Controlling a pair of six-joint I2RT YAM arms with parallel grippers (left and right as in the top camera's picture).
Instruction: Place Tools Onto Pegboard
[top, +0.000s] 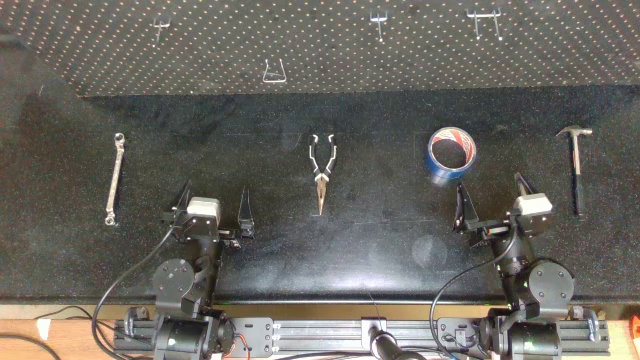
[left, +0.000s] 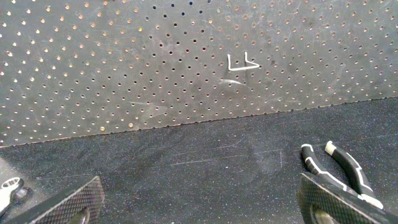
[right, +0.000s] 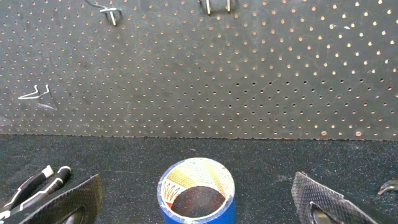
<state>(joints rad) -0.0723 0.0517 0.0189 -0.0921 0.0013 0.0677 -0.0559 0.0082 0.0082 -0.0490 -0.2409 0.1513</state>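
Four tools lie on the black mat in front of the pegboard (top: 330, 40): a silver wrench (top: 114, 178) at the left, black-and-white pliers (top: 321, 170) in the middle, a blue tape roll (top: 451, 152) lying flat, and a hammer (top: 575, 165) at the right. My left gripper (top: 214, 207) rests low near the front edge, between wrench and pliers, open and holding nothing. My right gripper (top: 492, 200) is open too, just in front of the tape roll (right: 196, 190), which sits between its fingers (right: 65, 199) but farther off. The pliers (left: 339, 168) lie beside the left finger.
Wire hooks stick out of the pegboard: one low in the middle (top: 273, 72), one at the left (top: 160, 25), one right of centre (top: 377, 20) and a double one at the right (top: 485, 20). The mat between the tools is bare.
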